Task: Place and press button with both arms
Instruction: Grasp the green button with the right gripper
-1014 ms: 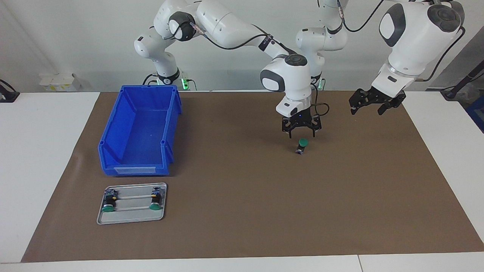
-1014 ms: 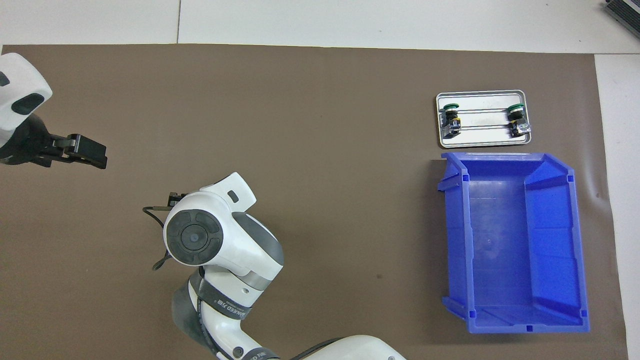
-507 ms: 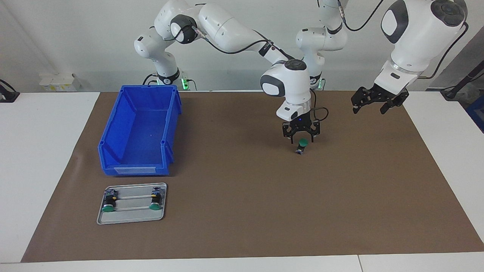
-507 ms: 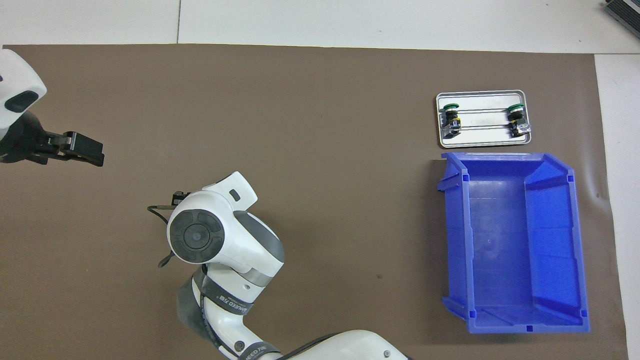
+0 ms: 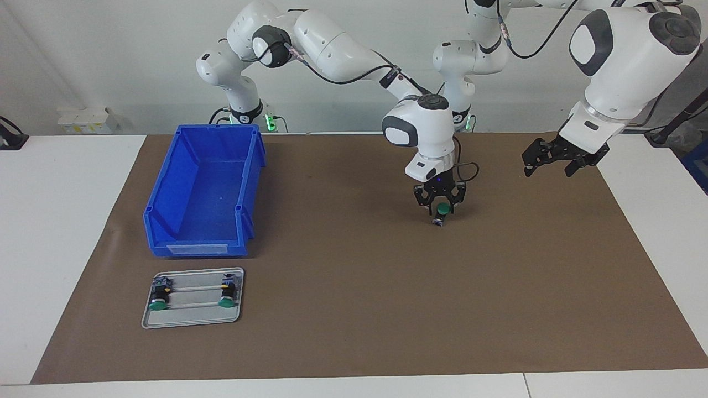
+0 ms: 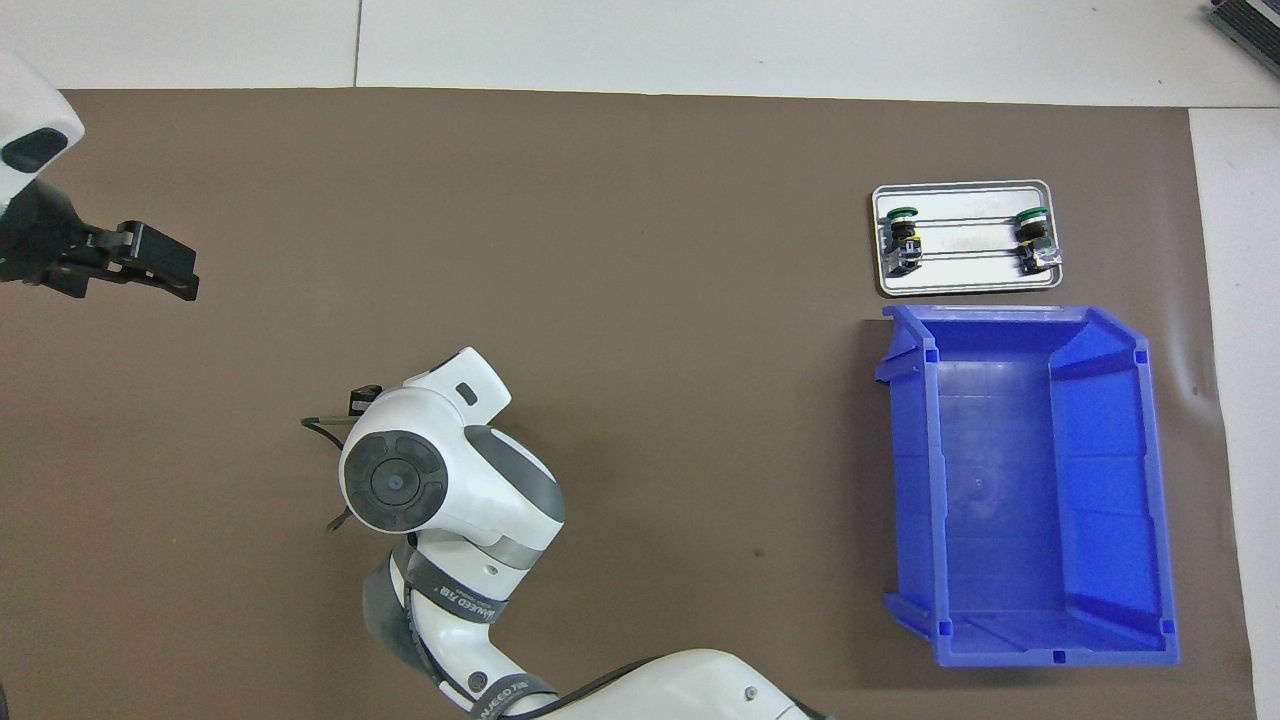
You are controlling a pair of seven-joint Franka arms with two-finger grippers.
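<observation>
Directly under the right gripper (image 5: 441, 208), fingers around its green cap, lies the button (image 5: 441, 213); whether they grip it, I cannot tell; left gripper (image 5: 557, 161) waits open.

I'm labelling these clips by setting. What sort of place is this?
Most likely a robotics lab bench: two white robot arms work at a table with a brown mat, with a blue parts bin and a silver tray of push-button switches.

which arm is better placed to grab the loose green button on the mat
Right. The right gripper is already down around the button, fingers on either side of its cap. The left gripper hangs open in the air, well off toward its own end of the table.
</observation>
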